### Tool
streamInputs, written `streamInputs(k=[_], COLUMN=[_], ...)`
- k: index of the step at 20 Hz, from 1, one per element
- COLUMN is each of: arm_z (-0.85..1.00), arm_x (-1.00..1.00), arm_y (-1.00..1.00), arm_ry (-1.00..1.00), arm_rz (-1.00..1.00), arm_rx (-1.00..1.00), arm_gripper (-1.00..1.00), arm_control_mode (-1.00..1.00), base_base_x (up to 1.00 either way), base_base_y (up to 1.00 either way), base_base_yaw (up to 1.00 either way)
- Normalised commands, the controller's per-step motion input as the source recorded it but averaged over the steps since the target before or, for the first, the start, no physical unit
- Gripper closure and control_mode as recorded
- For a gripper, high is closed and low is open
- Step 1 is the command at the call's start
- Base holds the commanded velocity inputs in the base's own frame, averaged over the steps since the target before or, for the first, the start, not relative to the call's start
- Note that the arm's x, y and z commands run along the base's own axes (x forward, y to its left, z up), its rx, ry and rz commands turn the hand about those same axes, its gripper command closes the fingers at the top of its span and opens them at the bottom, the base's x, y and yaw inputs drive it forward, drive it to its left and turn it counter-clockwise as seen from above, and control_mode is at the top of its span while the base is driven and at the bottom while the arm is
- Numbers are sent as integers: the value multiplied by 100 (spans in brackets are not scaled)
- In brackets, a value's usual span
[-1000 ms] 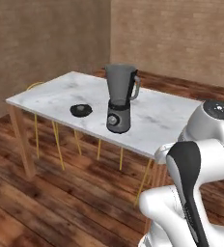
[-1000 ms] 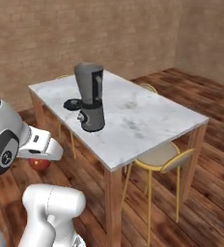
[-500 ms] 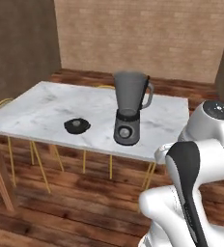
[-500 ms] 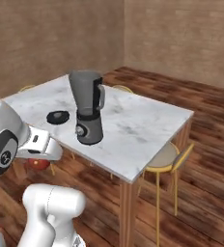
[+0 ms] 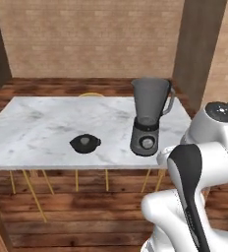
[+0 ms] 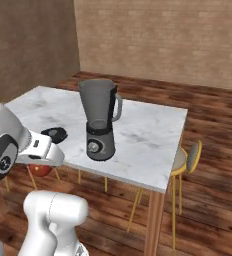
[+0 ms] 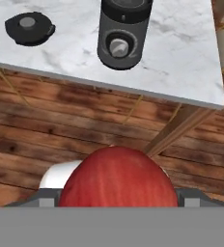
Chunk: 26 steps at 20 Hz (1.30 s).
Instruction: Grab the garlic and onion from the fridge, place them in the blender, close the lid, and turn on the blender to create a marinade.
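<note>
In the hand view my gripper (image 7: 118, 198) is shut on the onion (image 7: 118, 177), a red ball that bulges between the two finger tips. From the right base view the onion (image 6: 41, 170) hangs under my hand, below the table's near edge. The blender (image 5: 148, 123) (image 6: 100, 120) (image 7: 121, 34) stands upright on the marble table (image 5: 32, 128), its jar open at the top. The black lid (image 5: 85, 143) (image 6: 55, 133) (image 7: 29, 28) lies flat on the table beside it. The garlic and the fridge are out of view.
A yellow chair (image 6: 185, 160) stands at the table's right end, and another chair back (image 5: 91, 94) peeks over the far side. Thin yellow legs (image 5: 32, 192) show under the table. Brick walls close the room behind, above a wooden floor.
The whole picture has swung as the base drove around; the table now faces me more squarely and closer. The onion stays in the gripper's hold.
</note>
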Motion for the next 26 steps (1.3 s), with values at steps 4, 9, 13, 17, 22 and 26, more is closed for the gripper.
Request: streamInputs(k=[4,9,13,17,22,26], arm_z=[0,0,0,0,3,38], arm_x=[0,0,0,0,-1,-8], arm_y=[0,0,0,0,0,-3], arm_ry=[0,0,0,0,-1,-8], arm_rz=[0,0,0,0,0,0], arm_rx=[0,0,0,0,0,0], arm_gripper=[100,100,100,100,100,100], arm_control_mode=[100,100,100,100,-100,-100], base_base_x=[6,16,56,47,3,0], base_base_y=[30,25,45,52,14,0], base_base_yaw=[-37,-30,-19,-10,-2,0])
